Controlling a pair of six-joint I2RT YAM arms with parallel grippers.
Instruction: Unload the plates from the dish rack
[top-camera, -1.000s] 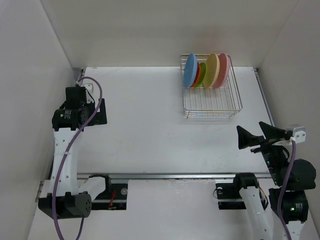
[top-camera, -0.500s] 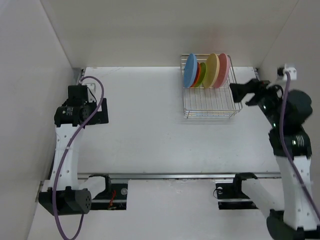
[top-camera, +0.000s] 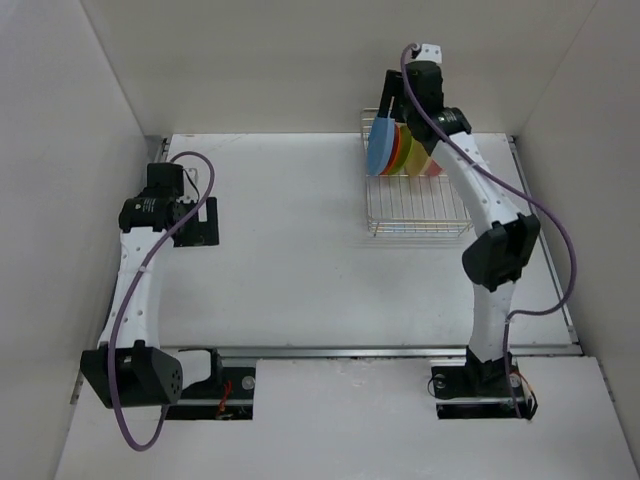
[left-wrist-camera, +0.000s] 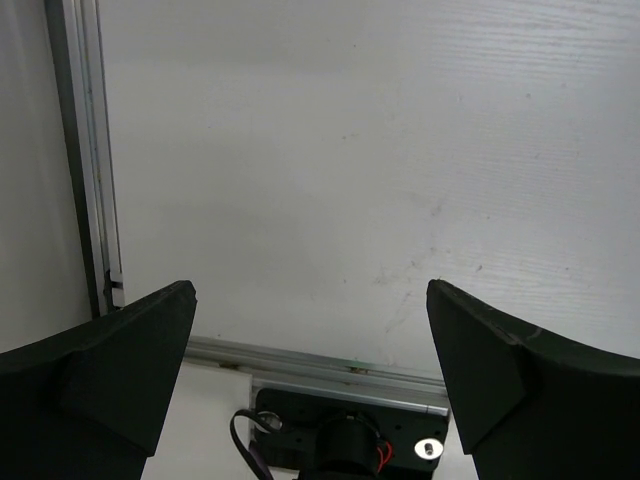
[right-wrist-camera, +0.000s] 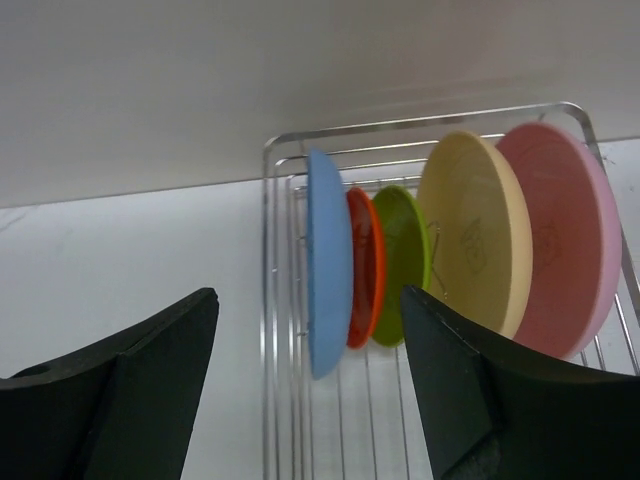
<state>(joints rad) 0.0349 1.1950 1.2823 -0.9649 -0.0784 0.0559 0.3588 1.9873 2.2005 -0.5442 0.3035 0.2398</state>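
- Plates (right-wrist-camera: 475, 235) stand on edge in the dish rack (top-camera: 420, 215) at the counter's (top-camera: 300, 250) far right.
- Right claw (right-wrist-camera: 308, 320) hovers, spread wide, above the blue plate (right-wrist-camera: 328, 265).
- Left claw (left-wrist-camera: 310, 300) gapes over the counter's left side.

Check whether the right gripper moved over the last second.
Yes. The right gripper went from the near side of the dish rack to above the blue plate in it.

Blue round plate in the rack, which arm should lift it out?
Right: the right pincer hovers open close to the blue round plate in the silver wire dish rack; the left pincer is far across the table.
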